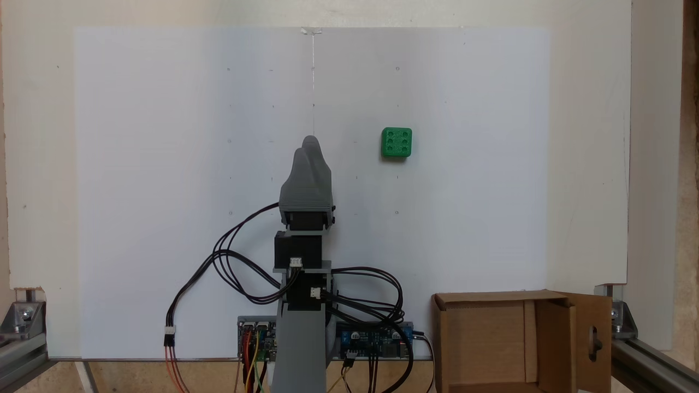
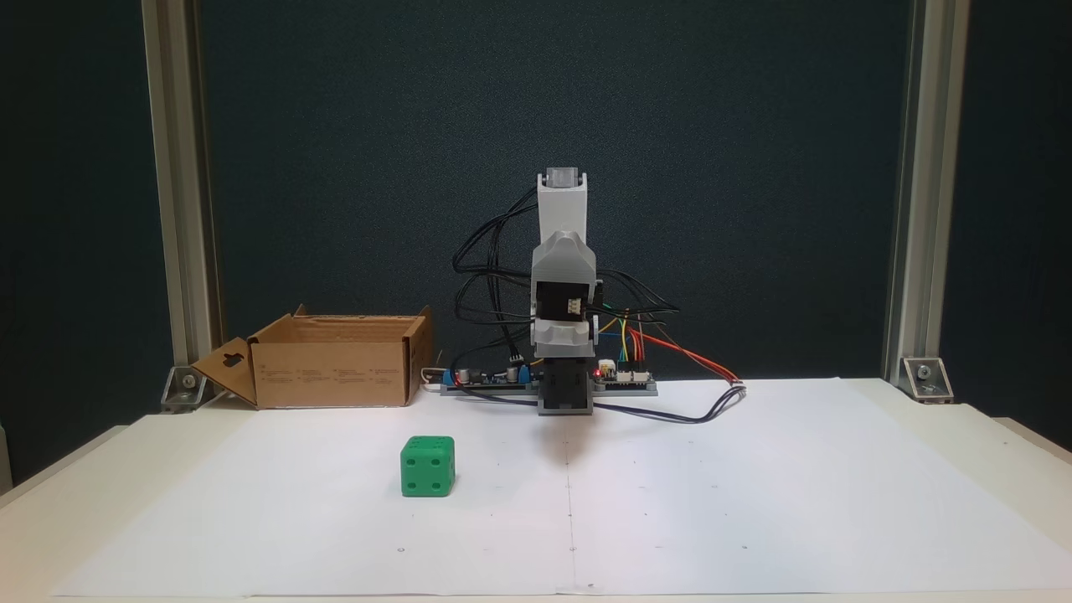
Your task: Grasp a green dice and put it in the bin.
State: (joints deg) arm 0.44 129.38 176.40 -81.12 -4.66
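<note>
Gripper [image 1: 311, 143] jaws partly open, holding nothing, arm folded over its base. Green dice [image 1: 396, 142] sits on the white sheet [image 1: 164, 164], well apart to the gripper's right in the top-down fixed view, roughly level with its tips. Bin [image 1: 491, 297] near the base, nothing visible inside

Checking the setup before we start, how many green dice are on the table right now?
1. The green dice sits alone on the white sheet, apart from the gripper and the bin; the bin's visible floor shows none.
</note>
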